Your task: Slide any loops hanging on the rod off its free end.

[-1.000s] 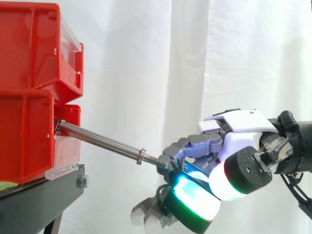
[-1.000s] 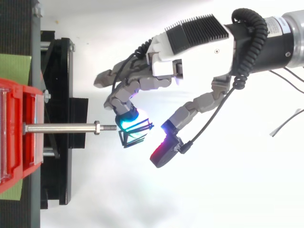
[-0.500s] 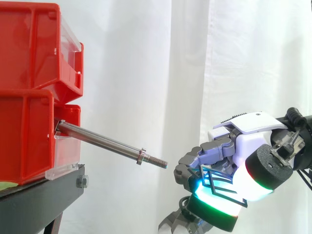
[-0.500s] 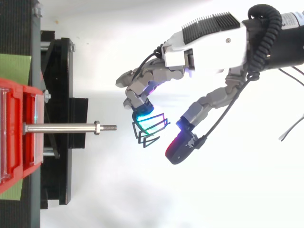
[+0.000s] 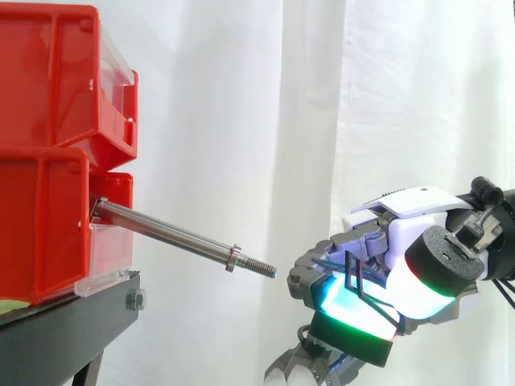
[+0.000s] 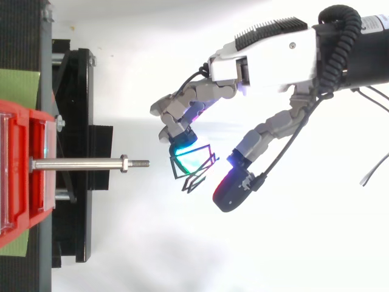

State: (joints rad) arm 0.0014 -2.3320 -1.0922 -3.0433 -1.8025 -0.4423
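A steel rod [image 5: 173,236] sticks out of the lower red bin [image 5: 40,225] and slopes down to its threaded free end, with a nut just before the tip. Nothing hangs on the rod [image 6: 79,163]. A black wire loop [image 6: 194,165] sits clear of the rod's tip, a short gap to its right. My hand [image 6: 267,58] has its fingers curled round that loop, which rests against a cyan-glowing fingertip. In the side view the loop [image 5: 358,277] stands tilted across the hand [image 5: 418,229], level with and slightly below the rod's tip.
Two red bins are stacked, the upper red bin [image 5: 56,72] on the lower, on a black stand [image 5: 68,326] at the left. A white curtain [image 5: 241,121] hangs behind. Open space lies between the rod's tip and the hand.
My hand has drawn back to the right, carrying the wire loop off the rod's threaded end. In the last half second it barely moved and the loop tilted a little.
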